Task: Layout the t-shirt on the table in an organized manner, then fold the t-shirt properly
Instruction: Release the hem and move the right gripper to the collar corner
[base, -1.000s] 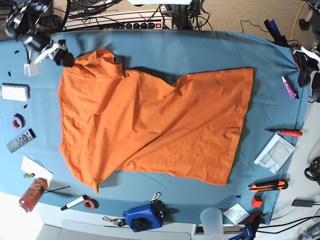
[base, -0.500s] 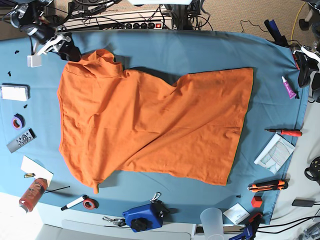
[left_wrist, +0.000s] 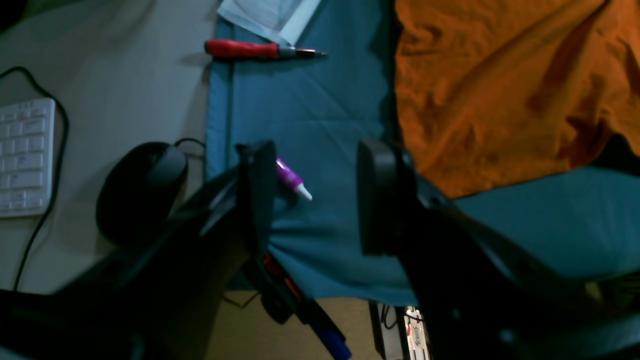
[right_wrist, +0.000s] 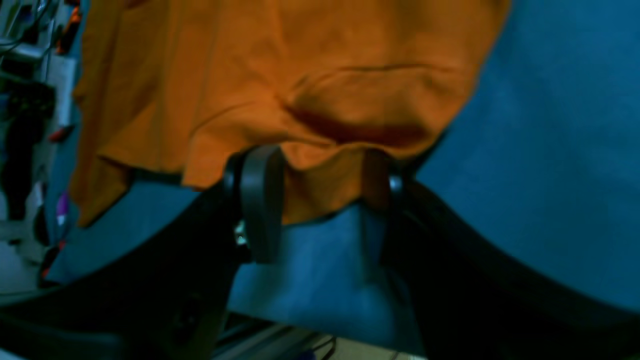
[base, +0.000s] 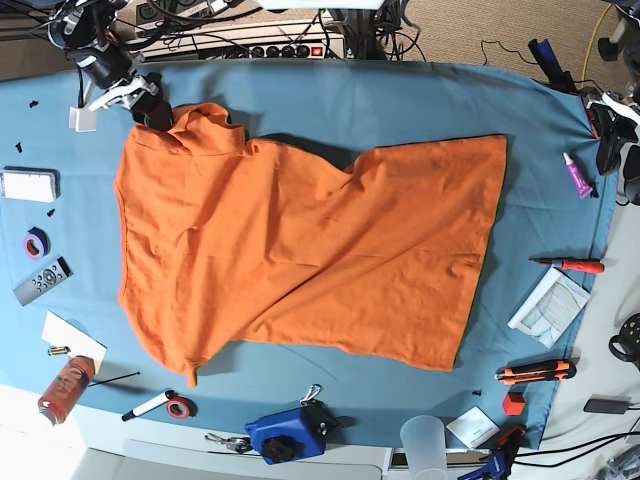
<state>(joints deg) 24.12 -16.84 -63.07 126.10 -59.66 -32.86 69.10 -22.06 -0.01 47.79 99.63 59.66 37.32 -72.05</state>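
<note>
Base view only: the whole shirt (base: 300, 250) on the table (base: 380, 100), with a remote (base: 42, 281), tape roll (base: 36, 242) and bottle (base: 65, 387) along the 9 o'clock edge and a blue device (base: 288, 433) at 6 o'clock.
Left wrist view only: a keyboard (left_wrist: 25, 155) and mouse (left_wrist: 140, 187) off the cloth, a red screwdriver (left_wrist: 250, 49) at 12 o'clock, a purple tube (left_wrist: 292, 179) beside one finger.
Right wrist view only: a shirt edge sagging between the fingers.
Left gripper (left_wrist: 315, 195): jaws wide, holding nothing, over bare cloth at the table's 3 o'clock edge, beside the shirt's corner.
Right gripper (right_wrist: 320, 200): jaws wide, at the shirt's 11 o'clock corner; fabric lies between the fingers, not pinched.
Shirt: orange, spread mid-table, wrinkled, with a diagonal fold across the middle and a bunched 11 o'clock corner.
</note>
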